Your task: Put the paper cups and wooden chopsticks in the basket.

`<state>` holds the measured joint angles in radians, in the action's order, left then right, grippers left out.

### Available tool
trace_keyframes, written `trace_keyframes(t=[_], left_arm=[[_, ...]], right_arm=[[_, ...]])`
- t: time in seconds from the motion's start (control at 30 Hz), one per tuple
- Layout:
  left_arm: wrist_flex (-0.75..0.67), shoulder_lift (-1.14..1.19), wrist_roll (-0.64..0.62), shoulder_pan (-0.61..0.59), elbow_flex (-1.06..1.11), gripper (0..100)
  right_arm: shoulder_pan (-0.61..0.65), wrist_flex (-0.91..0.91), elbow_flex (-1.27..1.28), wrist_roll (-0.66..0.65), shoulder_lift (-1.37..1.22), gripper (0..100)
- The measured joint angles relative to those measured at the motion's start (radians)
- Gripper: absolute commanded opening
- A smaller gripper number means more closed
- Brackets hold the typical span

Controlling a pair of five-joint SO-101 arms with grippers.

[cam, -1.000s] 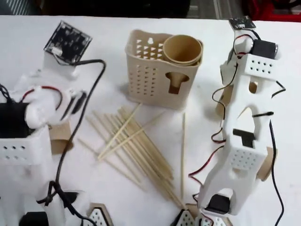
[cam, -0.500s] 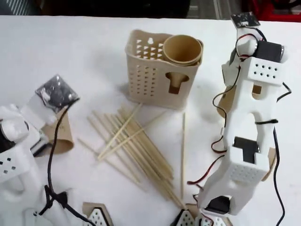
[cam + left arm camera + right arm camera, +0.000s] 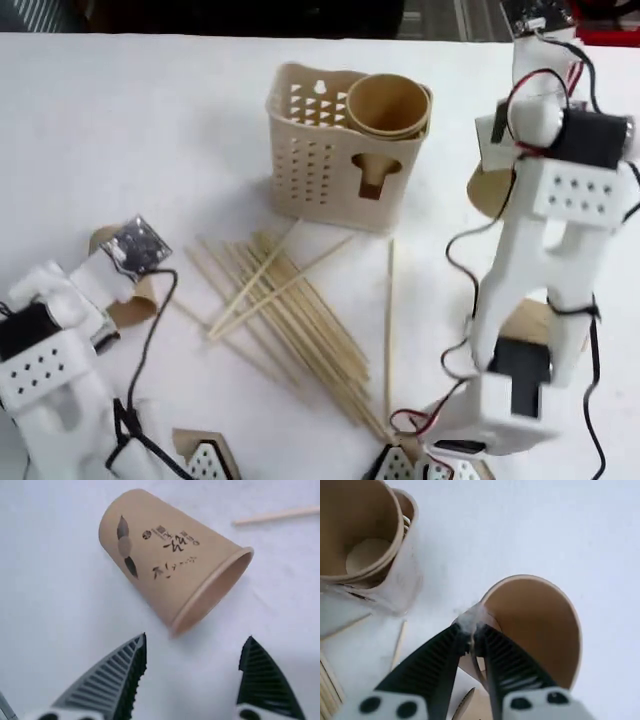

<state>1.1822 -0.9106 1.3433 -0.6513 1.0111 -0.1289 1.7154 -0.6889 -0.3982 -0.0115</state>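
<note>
Left gripper (image 3: 195, 645): jaws wide open, holding nothing. Lying cup (image 3: 170, 560) sits on its side just ahead of the 2 fingertips, not touching them, with its rim toward the jaws and its base pointing away. 1 chopstick tip (image 3: 277, 515) lies past the cup, farther from the jaws. In the high view this same lying cup (image 3: 125, 300) is partly under the left arm's wrist.

Right gripper (image 3: 472, 630): jaws closed tight on the rim of the pinched cup (image 3: 535, 625), 1 finger inside the wall and 1 outside. The cup's mouth opens beside the jaws, and from the high view the pinched cup (image 3: 490, 190) is under the right arm's wrist. I cannot tell whether it is lifted off the table (image 3: 150, 120).

Beyond the right jaws, off to 1 side, stands the basket (image 3: 405, 580) with stacked cups (image 3: 360, 530) upright in it. In the high view the basket (image 3: 335, 170) stands between the 2 arms, with the stacked cups (image 3: 388, 105) in the corner nearer the right jaws. The chopsticks (image 3: 285, 310) lie loose in a pile on the table in front of the basket, between both grippers. The lone chopstick (image 3: 388, 320) lies apart, on the right jaws' side of the pile.
</note>
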Motion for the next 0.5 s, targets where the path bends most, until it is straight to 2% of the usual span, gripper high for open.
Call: trace_keyframes(t=[0.27,0.43,0.5], left_arm=[[-0.209,-0.173,-0.018,0.0,0.272,11],[-0.224,-0.351,-0.11,-0.002,0.358,2],[-0.226,-0.431,-0.135,-0.002,0.388,3]], right_arm=[[0.104,0.0,0.0,-0.052,0.216,1.8],[0.212,-0.012,0.0,-0.055,0.252,1.8],[0.253,-0.043,0.0,-0.055,0.252,1.8]])
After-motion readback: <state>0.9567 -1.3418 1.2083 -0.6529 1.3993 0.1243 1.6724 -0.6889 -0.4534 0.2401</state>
